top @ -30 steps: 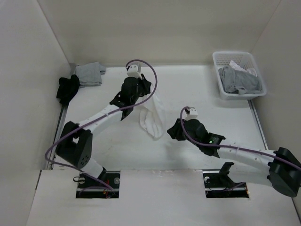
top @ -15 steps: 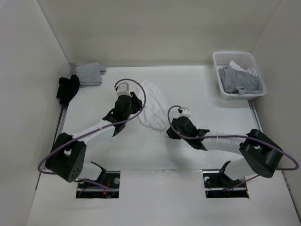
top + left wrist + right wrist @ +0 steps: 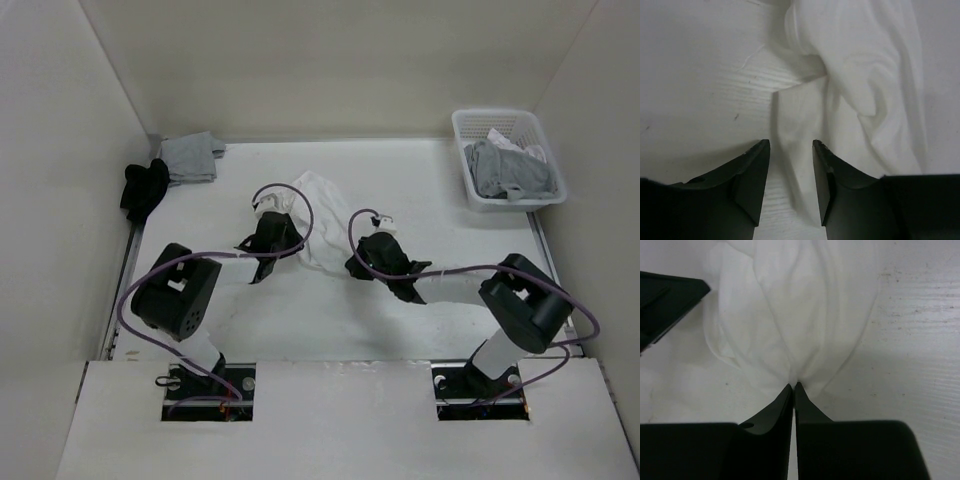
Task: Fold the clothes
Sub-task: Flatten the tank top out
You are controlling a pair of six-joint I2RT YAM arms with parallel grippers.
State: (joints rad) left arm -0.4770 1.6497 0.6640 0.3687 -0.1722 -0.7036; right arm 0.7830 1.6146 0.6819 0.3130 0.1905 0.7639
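The clothes [image 3: 322, 215], a thin white garment, lie crumpled on the table [image 3: 420, 190] between my two arms. My left gripper [image 3: 293, 243] stands low at the garment's left side. In the left wrist view it [image 3: 790, 145] is open, with a flat flap of the white fabric [image 3: 800, 125] lying between the fingers, not pinched. My right gripper [image 3: 351, 264] is at the garment's near right edge. In the right wrist view its fingertips [image 3: 794, 386] are pressed together on a gathered pinch of the clothes [image 3: 790, 305], with folds fanning out from them.
A white basket [image 3: 497, 113] with grey garments [image 3: 510, 170] stands at the back right. At the back left lie a folded grey garment [image 3: 190, 158] and a black garment [image 3: 145, 187]. White walls enclose the table on three sides.
The garment hung from my raised left gripper; that gripper lowered, opened and let it go onto the table. My right gripper moved in to the garment's edge and closed on it.
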